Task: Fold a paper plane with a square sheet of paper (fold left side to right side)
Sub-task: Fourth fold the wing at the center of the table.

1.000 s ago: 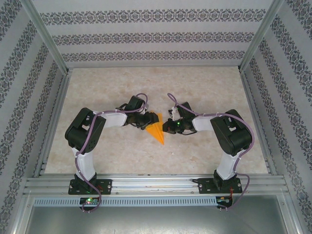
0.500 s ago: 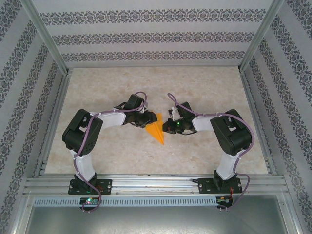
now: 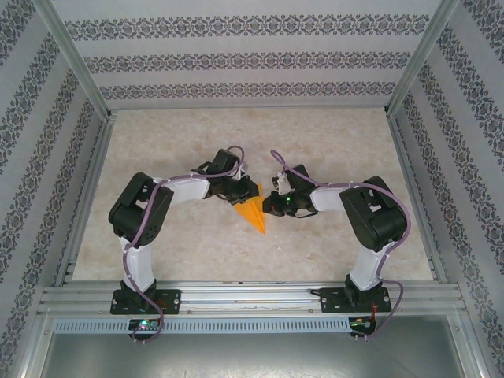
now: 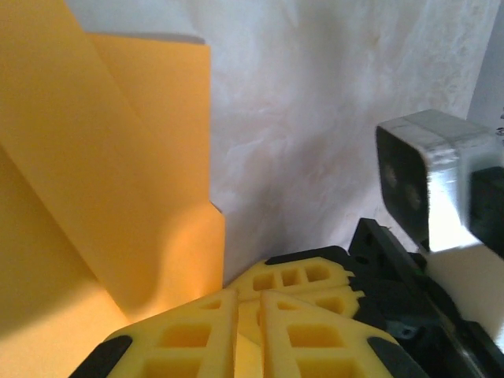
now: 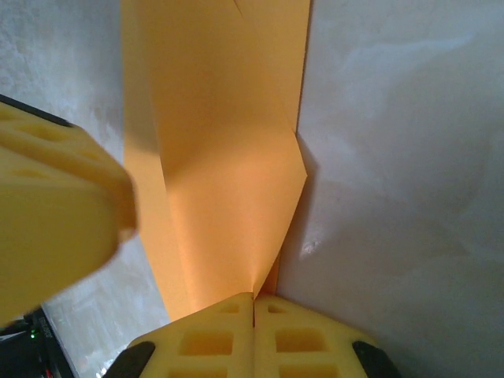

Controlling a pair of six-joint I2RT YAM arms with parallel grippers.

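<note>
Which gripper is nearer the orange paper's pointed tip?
The right gripper, pinching the orange paper along its right edge. The left gripper sits at the paper's wide far end, away from the tip.

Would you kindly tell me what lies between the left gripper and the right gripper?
The folded orange paper lies between the left gripper and the right gripper, seen in the top external view.

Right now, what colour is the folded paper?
Bright orange paper, plain, no markings; clearest in the right wrist view.
</note>
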